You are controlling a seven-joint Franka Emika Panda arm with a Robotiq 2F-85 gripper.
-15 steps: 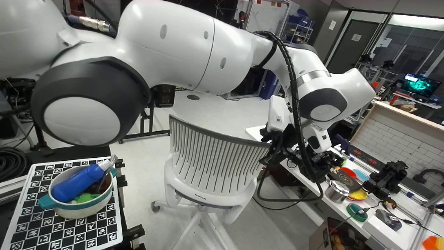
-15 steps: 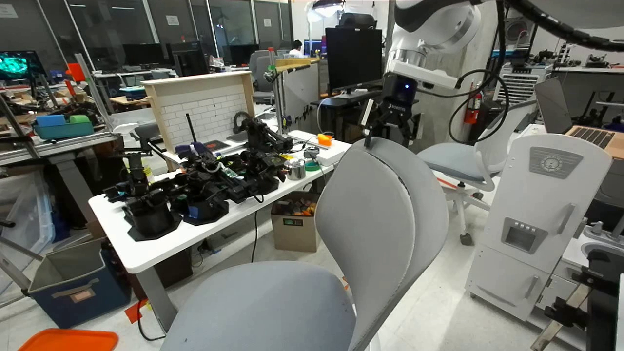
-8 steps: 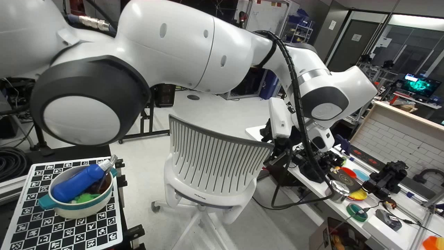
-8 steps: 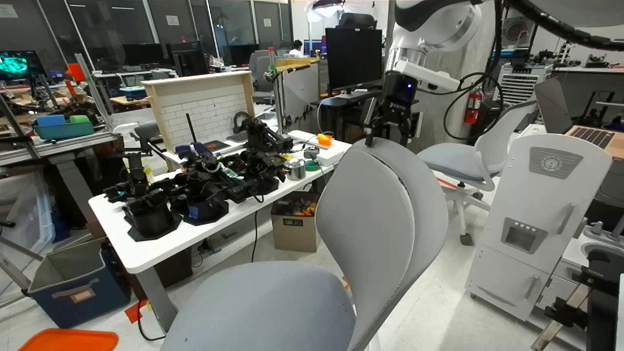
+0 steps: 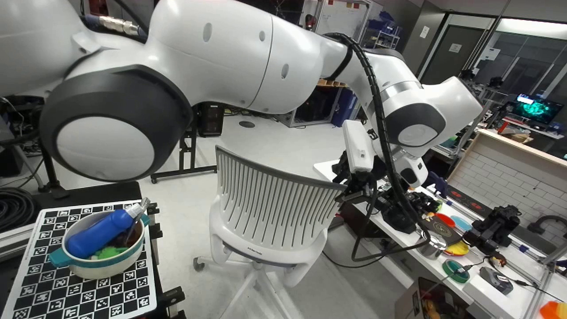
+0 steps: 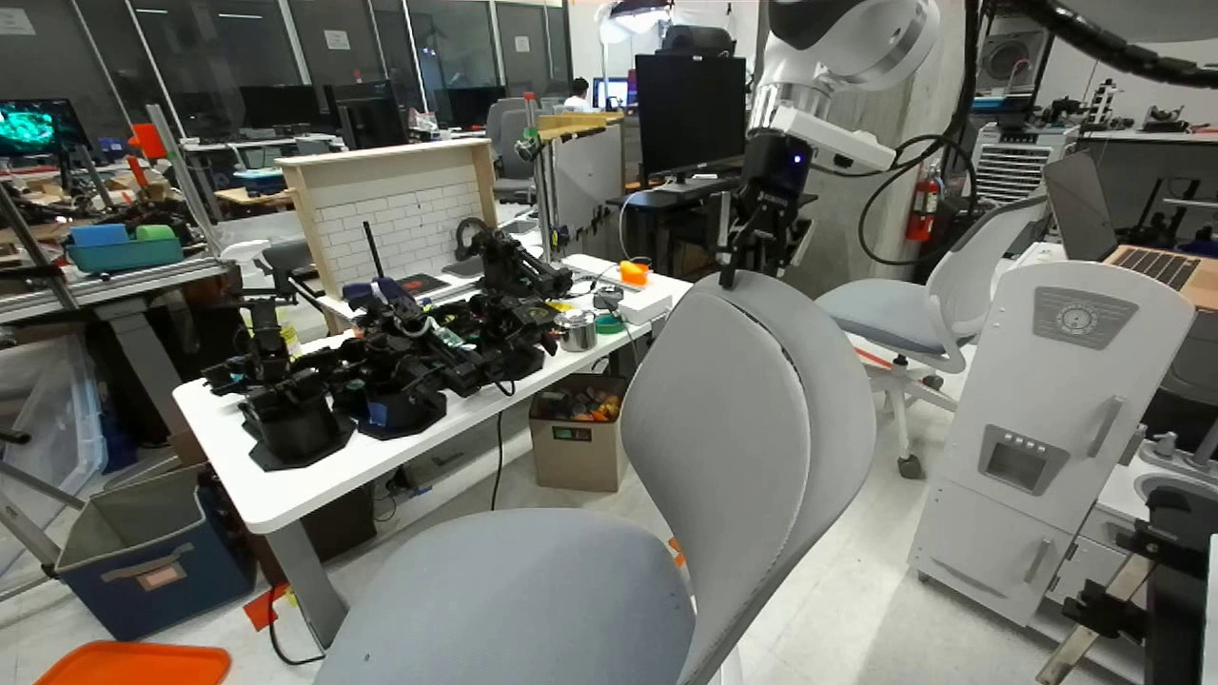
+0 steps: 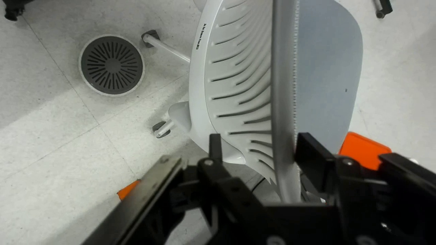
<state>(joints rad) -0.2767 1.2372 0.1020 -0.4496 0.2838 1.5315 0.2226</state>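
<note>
The gripper has its jaws spread astride the top rim of the office chair. In the wrist view that rim runs between them, right by the seat-side finger, though whether the two touch cannot be told, and clear of the finger over the slatted backrest; the seat lies below the jaws.
</note>
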